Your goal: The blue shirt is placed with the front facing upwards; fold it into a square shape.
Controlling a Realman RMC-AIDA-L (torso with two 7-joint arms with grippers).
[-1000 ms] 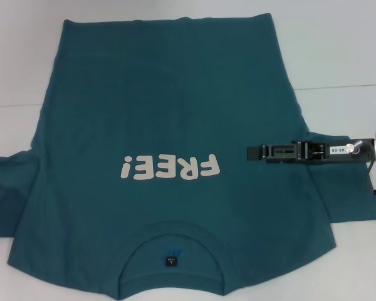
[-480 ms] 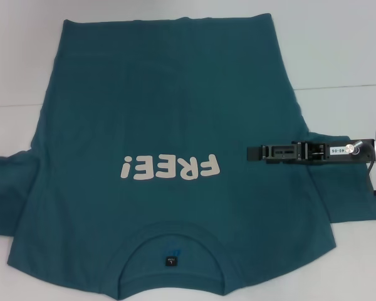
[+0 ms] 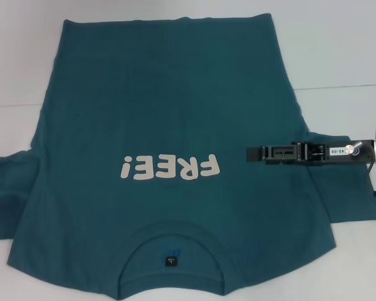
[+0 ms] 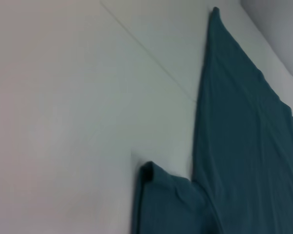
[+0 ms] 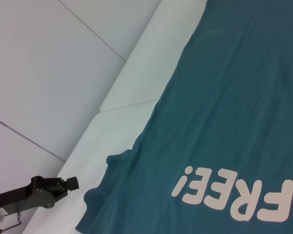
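We are counting one blue shirt (image 3: 169, 113) spread on one white table (image 3: 338, 50), and two grippers: right gripper (image 3: 254, 152), left gripper (image 5: 71, 183).

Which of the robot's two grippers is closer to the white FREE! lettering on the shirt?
The right. The right gripper hovers over the blue shirt, just beside the FREE! lettering. The left gripper sits off the shirt's left sleeve, over the table.

Matt cotton-like blue shirt (image 3: 169, 113) on smooth white table (image 3: 338, 50)
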